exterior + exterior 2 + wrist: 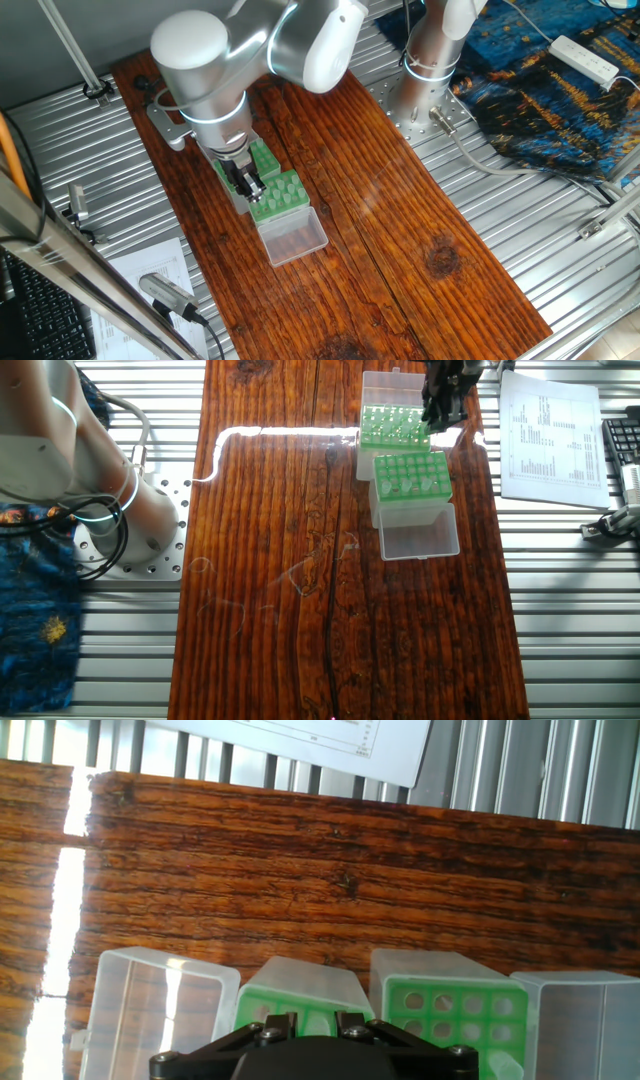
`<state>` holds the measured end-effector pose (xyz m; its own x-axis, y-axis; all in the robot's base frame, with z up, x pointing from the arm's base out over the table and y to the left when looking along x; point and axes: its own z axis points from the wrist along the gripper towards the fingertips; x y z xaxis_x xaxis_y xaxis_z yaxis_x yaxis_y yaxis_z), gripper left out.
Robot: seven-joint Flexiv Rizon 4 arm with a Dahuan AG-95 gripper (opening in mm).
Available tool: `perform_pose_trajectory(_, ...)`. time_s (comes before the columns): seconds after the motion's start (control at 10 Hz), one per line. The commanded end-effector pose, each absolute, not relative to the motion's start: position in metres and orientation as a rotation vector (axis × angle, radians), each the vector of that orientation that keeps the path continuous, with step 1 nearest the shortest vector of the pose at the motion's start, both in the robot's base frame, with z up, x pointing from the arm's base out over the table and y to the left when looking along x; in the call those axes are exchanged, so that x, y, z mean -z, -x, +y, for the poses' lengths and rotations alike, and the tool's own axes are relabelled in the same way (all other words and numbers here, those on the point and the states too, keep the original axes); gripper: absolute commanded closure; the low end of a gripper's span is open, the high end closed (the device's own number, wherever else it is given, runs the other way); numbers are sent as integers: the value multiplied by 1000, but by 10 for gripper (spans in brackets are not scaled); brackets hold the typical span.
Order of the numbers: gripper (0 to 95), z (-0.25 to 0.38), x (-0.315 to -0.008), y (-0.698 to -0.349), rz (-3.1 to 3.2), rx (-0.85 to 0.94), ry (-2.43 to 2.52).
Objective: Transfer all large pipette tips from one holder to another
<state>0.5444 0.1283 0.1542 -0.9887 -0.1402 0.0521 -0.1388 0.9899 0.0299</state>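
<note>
Two green tip holders stand side by side on the wooden board. In the other fixed view the farther holder, under glare, carries pale-green large pipette tips (428,482) standing in its grid, and the nearer holder shows mostly bare holes. In one fixed view my gripper (247,183) hangs low between the two holders (278,195) (263,158). In the hand view its two fingers (283,1022) stand apart over a green holder (300,1000), and I see nothing gripped between them. A second holder (455,1015) with round holes lies to the right.
A clear hinged lid (420,530) lies open beside the nearer holder, another (385,385) beside the farther one. A printed sheet (550,435) rests on the metal table beyond the board's edge. A keyboard (622,445) and a cable sit further out.
</note>
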Motion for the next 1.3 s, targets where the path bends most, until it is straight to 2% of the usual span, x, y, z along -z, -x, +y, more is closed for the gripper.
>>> perform_pose_trajectory(0.1, 760, 128, -153, -545, -3080, 40, -218)
perform_pose_trajectory(1.3, 760, 125, -153, -545, -3065, 28, -226)
